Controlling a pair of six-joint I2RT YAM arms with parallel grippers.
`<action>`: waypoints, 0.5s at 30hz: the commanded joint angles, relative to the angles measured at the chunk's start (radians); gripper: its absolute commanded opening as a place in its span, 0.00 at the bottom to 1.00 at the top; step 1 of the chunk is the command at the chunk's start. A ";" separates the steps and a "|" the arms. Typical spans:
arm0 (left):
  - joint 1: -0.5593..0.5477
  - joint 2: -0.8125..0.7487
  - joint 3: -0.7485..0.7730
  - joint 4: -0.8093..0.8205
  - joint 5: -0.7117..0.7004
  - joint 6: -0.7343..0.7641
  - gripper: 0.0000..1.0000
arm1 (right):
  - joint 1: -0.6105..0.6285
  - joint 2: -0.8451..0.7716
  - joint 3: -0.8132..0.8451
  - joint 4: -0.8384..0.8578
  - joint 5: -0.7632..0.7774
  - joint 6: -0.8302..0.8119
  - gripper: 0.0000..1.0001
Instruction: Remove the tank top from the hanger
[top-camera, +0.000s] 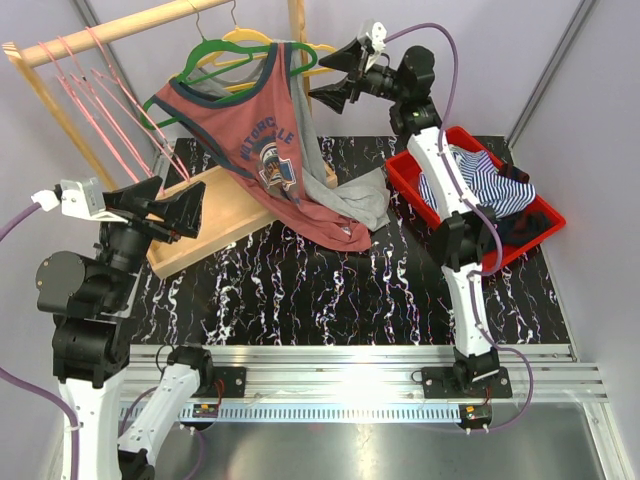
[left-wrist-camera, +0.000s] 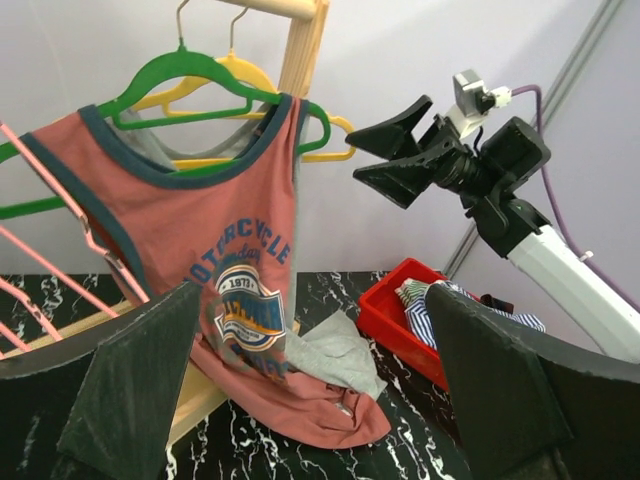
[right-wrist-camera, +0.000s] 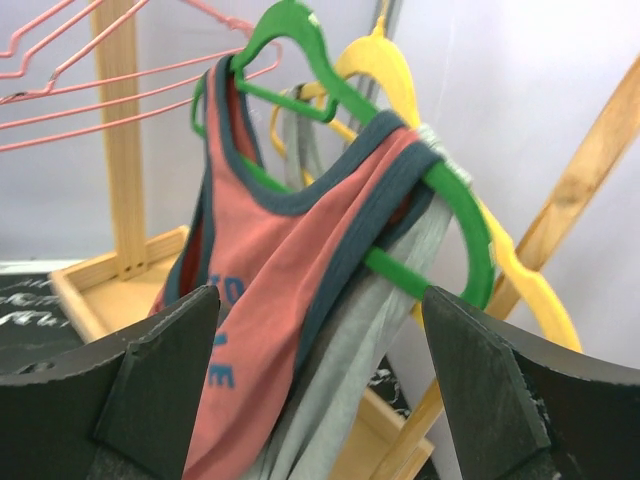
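A salmon-red tank top (top-camera: 255, 130) with dark blue trim and a printed badge hangs on a green hanger (top-camera: 215, 58) from the wooden rail; its hem rests on the table. It shows in the left wrist view (left-wrist-camera: 200, 240) and the right wrist view (right-wrist-camera: 270, 270). My right gripper (top-camera: 335, 78) is open, raised just right of the strap on the hanger's right arm (right-wrist-camera: 440, 185). My left gripper (top-camera: 180, 205) is open and empty, raised at the left, facing the garment from a distance.
A grey garment (top-camera: 355, 195) hangs behind on a yellow hanger (top-camera: 245, 42). Pink wire hangers (top-camera: 100, 85) hang at the left. The rack's wooden base (top-camera: 215, 225) lies on the black marbled table. A red bin (top-camera: 520, 235) holds striped clothes at the right.
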 joint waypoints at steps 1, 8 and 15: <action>-0.004 -0.010 -0.002 -0.030 -0.038 0.029 0.99 | 0.011 0.021 0.058 0.059 0.116 -0.030 0.89; -0.004 -0.014 0.009 -0.048 -0.045 0.026 0.99 | 0.027 0.029 0.043 0.030 0.224 -0.081 0.86; -0.004 -0.013 0.003 -0.042 -0.048 0.019 0.99 | 0.028 0.065 0.049 0.043 0.225 -0.085 0.85</action>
